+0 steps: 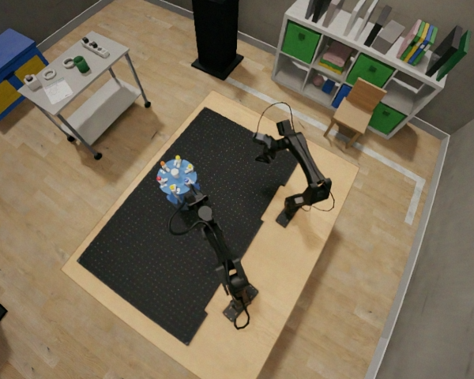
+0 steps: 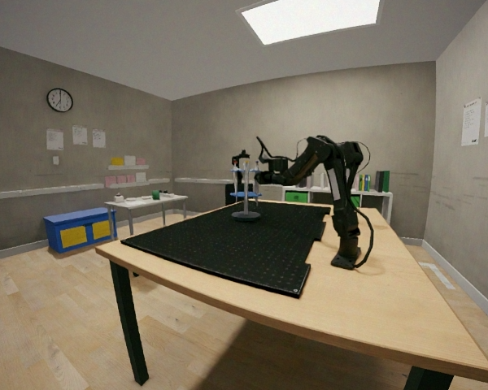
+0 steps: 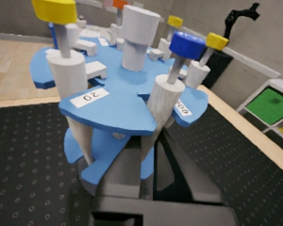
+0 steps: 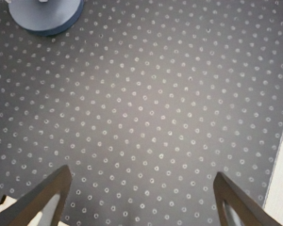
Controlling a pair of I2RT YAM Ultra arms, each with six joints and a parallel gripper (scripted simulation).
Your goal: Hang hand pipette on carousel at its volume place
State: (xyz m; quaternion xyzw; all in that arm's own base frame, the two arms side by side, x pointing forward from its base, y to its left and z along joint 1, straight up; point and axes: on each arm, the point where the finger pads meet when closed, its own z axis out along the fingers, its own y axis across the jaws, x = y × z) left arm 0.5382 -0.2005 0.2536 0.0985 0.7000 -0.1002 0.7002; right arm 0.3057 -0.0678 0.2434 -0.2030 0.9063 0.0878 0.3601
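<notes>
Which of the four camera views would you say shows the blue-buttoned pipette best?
The left wrist view: the blue-buttoned pipette appears large there, though the left gripper hides its lower end. The top view shows little beyond its button; in the exterior view it is too small to judge. The right wrist view misses it.

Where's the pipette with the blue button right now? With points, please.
In the left wrist view, the blue-button pipette (image 1: 187, 181) (image 3: 166, 96) stands right of centre at the carousel's (image 1: 170, 187) (image 3: 115, 110) near edge, between the "20" label (image 3: 90, 96) and another label (image 3: 182, 107).
</notes>
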